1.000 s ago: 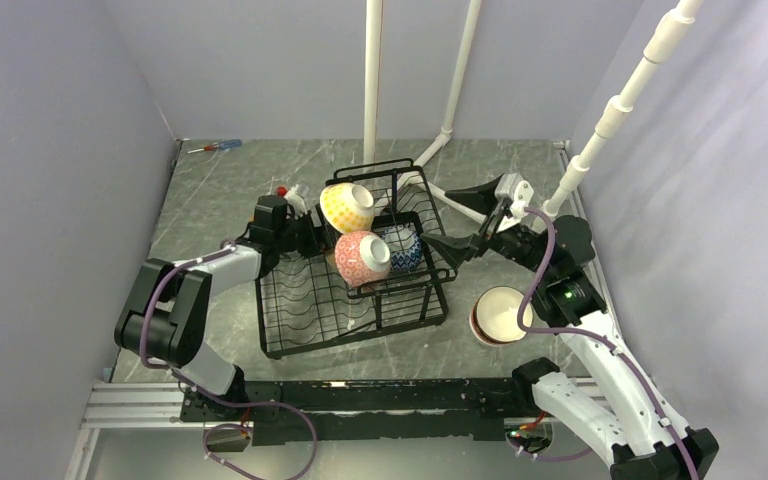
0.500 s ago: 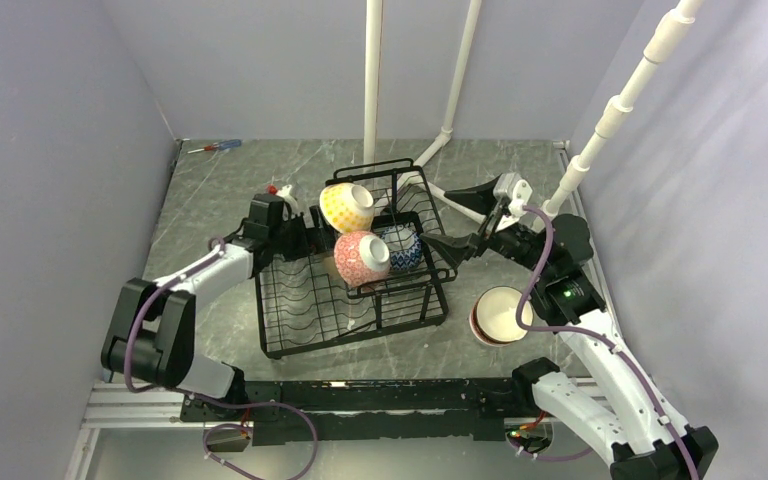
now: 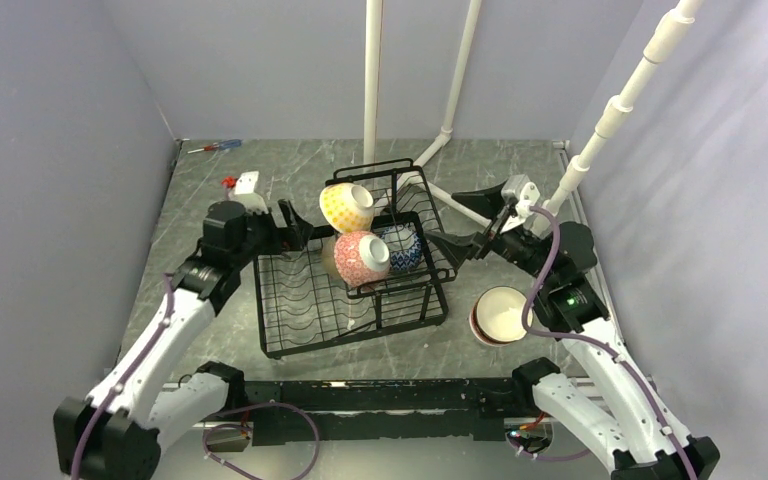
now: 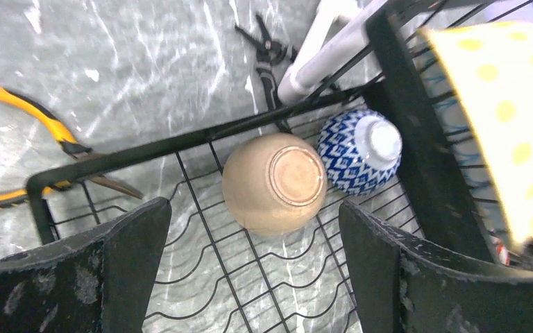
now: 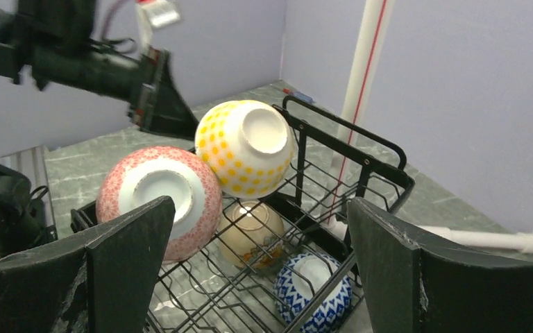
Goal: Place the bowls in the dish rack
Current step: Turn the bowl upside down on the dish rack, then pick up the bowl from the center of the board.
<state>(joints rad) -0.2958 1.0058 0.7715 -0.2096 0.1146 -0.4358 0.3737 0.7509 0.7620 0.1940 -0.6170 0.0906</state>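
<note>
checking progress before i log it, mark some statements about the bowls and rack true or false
1. The yellow dotted bowl sits in the dish rack. True.
2. A white-inside bowl sits on the table, outside the rack. True.
3. The blue-white bowl lies on the table. False: it sits in the rack's lower tray, beside the tan bowl.
4. The left jaws hold a bowl. False: they stand open and empty.

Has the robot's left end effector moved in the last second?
Yes. The left end effector has risen over the black wire dish rack, beside the yellow dotted ceramic bowl in it.
</note>
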